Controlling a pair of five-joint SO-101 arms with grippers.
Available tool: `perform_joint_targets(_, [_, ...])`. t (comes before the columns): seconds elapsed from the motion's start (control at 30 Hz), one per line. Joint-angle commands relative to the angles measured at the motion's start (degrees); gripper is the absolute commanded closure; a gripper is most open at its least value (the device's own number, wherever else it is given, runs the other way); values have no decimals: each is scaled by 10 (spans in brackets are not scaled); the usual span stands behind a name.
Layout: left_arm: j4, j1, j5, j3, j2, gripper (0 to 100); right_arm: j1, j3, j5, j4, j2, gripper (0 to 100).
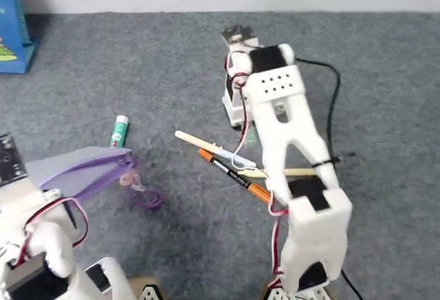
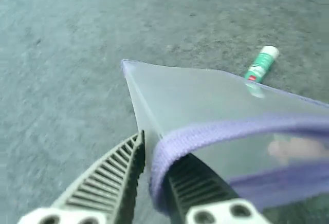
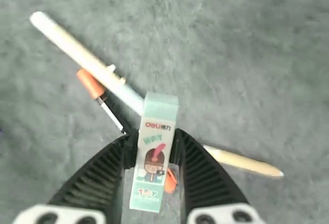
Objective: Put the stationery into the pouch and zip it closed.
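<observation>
Left end effector tight on pouch; right end effector tight around green box

The pouch is smooth frosted plastic, cloth-edged; the carpet looks rough.

Left end effector is clamped on the pouch at one end of its purple zip band, w/ one ribbed finger outside the band and the other under it. Pouch is see-through w/ a frosted look, one corner pointing away from the end effector, its body held up off the grey worktop. A pale pink blur shows thru the plastic below the band; can't tell what it is. Green-and-white glue stick lies on the worktop just beyond the pouch's far edge, white cap end farthest off.
</observation>
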Motion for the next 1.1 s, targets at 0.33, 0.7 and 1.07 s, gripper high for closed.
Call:
perform_joint_targets(0.33, [-78,172,76,-7,9,988,-38,159,36,21,-375,991])
perform_joint_targets(0.7, [-86,217,91,-4,10,988,-101,358,35,-105,-631,991])
perform_joint_targets(1.07, [-83,244,91,-40,100,988,-195,550,33,-322,-865,991])
